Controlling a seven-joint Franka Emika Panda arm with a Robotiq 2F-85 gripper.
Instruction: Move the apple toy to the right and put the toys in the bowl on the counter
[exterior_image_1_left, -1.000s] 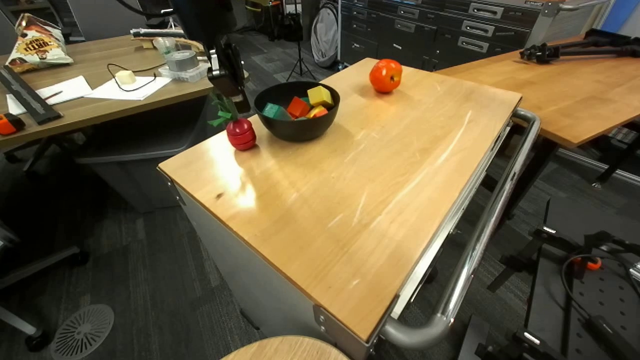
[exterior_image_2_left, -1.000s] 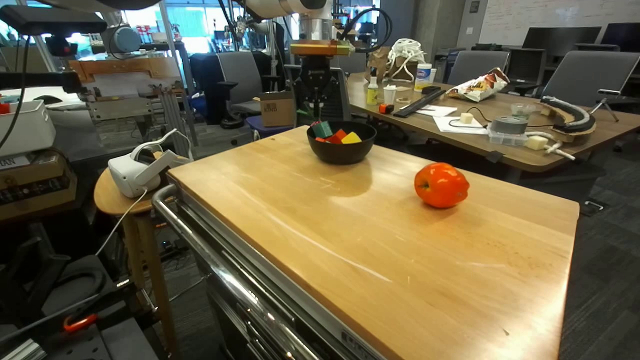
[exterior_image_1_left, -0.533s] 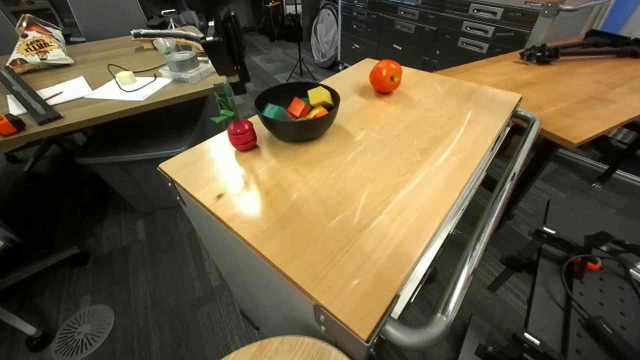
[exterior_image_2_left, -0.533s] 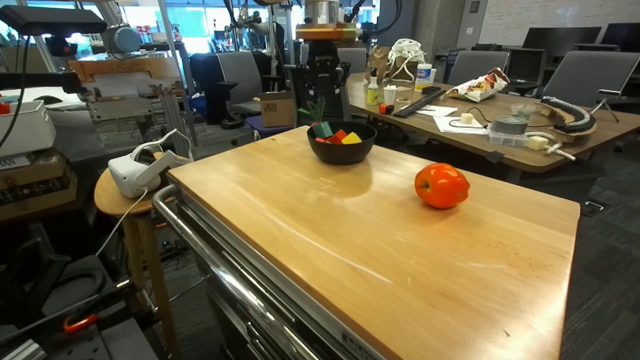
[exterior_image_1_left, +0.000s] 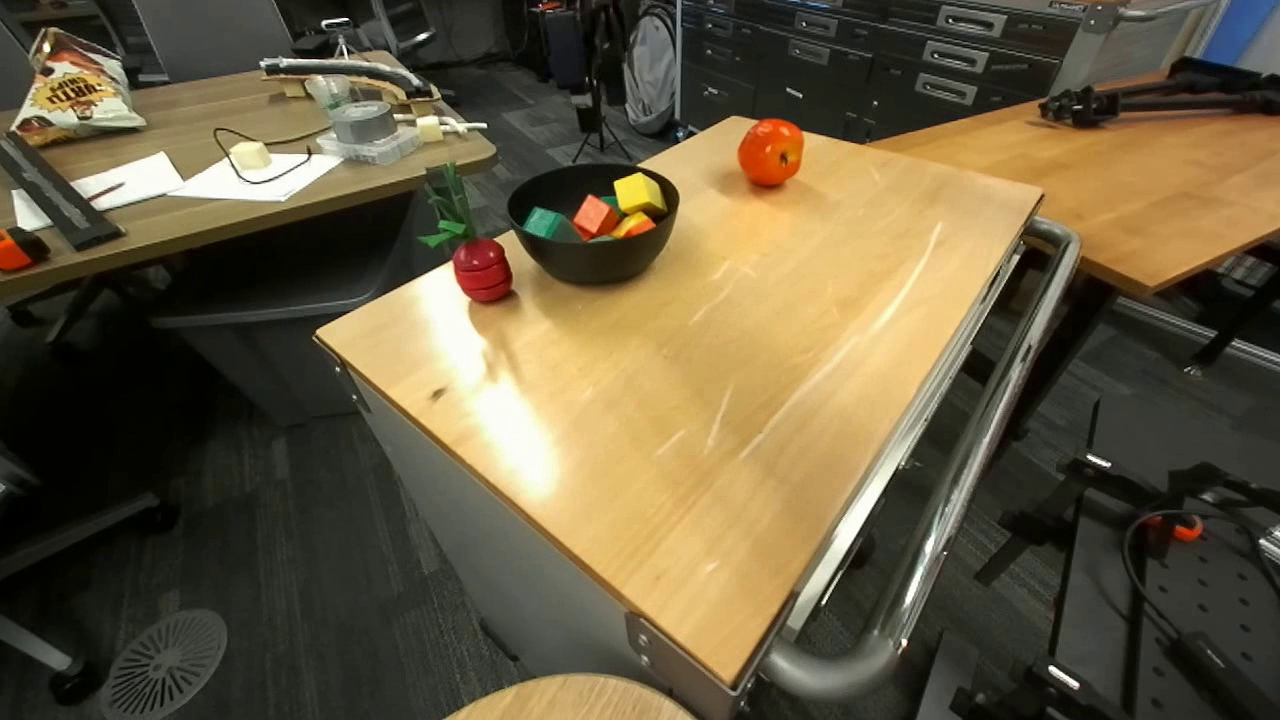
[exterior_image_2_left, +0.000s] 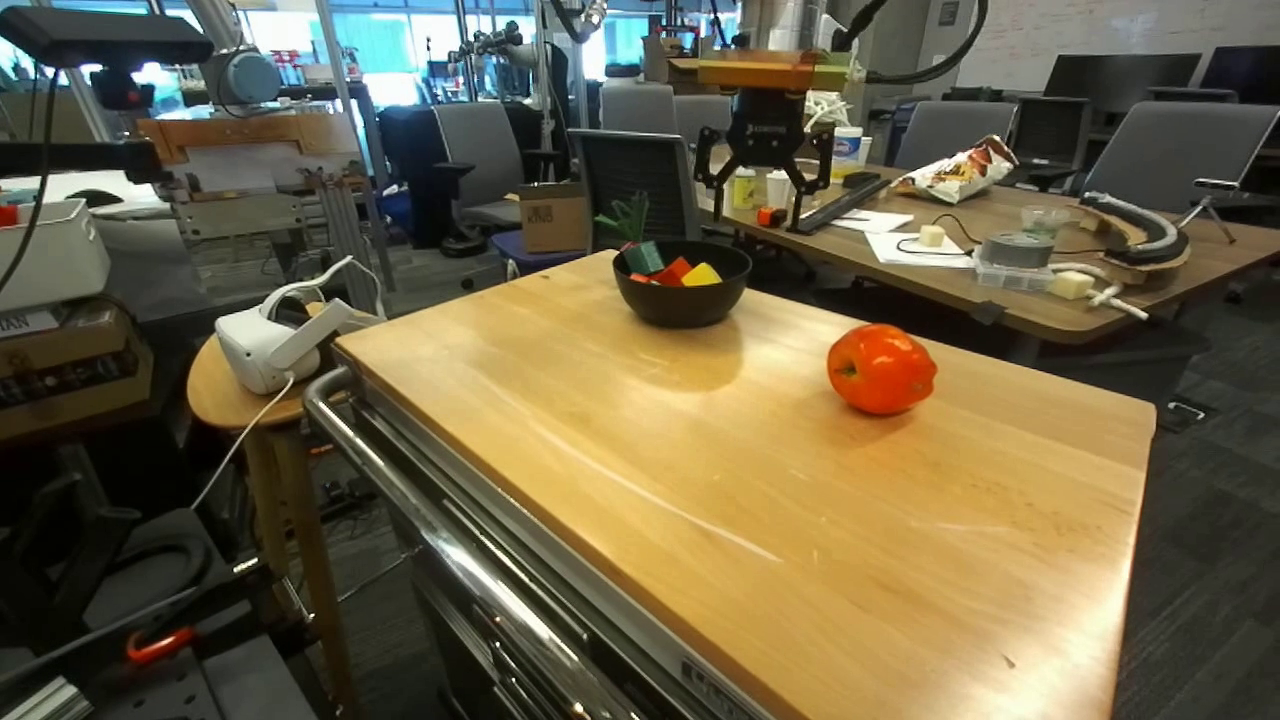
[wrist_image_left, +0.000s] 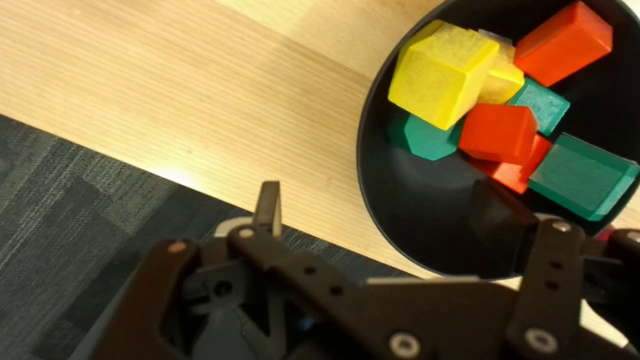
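While higher than the bowl (exterior_image_2_left: 685, 306), the gripper (exterior_image_2_left: 757, 220), jaws apart, and "KIND" on a cardboard box (exterior_image_2_left: 553, 222).

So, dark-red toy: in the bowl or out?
Out: in an exterior view, the dark-red toy sits on the counter beside the bowl.

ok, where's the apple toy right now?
In both exterior views the apple toy rests on the wooden counter, to the picture's right of the black bowl and apart from it. The wrist view doesn't show it.
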